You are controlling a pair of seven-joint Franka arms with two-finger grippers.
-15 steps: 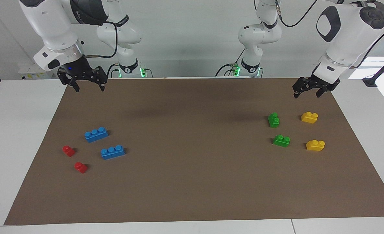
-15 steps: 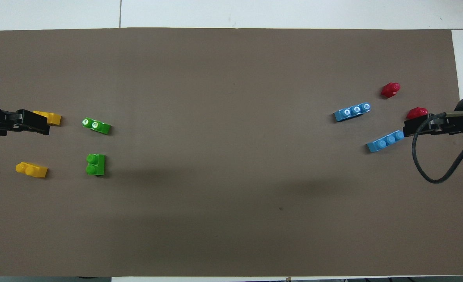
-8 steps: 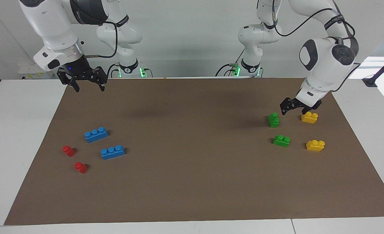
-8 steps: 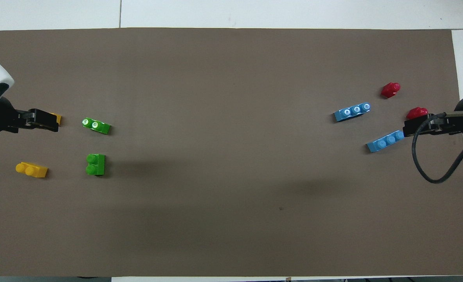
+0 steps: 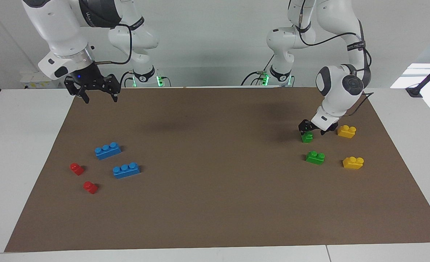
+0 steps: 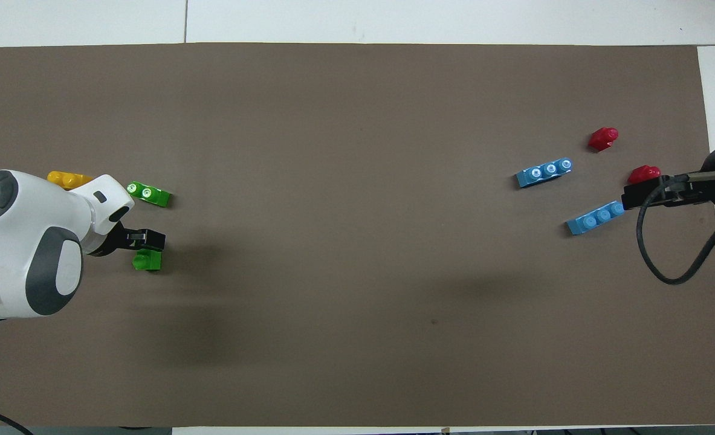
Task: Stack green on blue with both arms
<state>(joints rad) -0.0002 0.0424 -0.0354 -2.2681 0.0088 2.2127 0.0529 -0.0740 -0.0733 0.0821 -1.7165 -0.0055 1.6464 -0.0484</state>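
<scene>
brown mat (image 5: 215, 203) is covering the white table, with the two blue bricks (image 5: 107, 150) lying toward the right arm's end. left gripper (image 5: 313, 128) is sitting low over the green brick (image 5: 306, 137) nearer the robots, fingers spread above it. right gripper (image 5: 96, 91) is waiting open above the mat's corner.

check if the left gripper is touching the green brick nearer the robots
Cannot tell. In the facing view the left gripper sits right at the top of the green brick, but neither view shows contact or a gap plainly.

Yellow brick (image 5: 346, 131) just beside the left hand (image 5: 313, 128) crowds it.
</scene>
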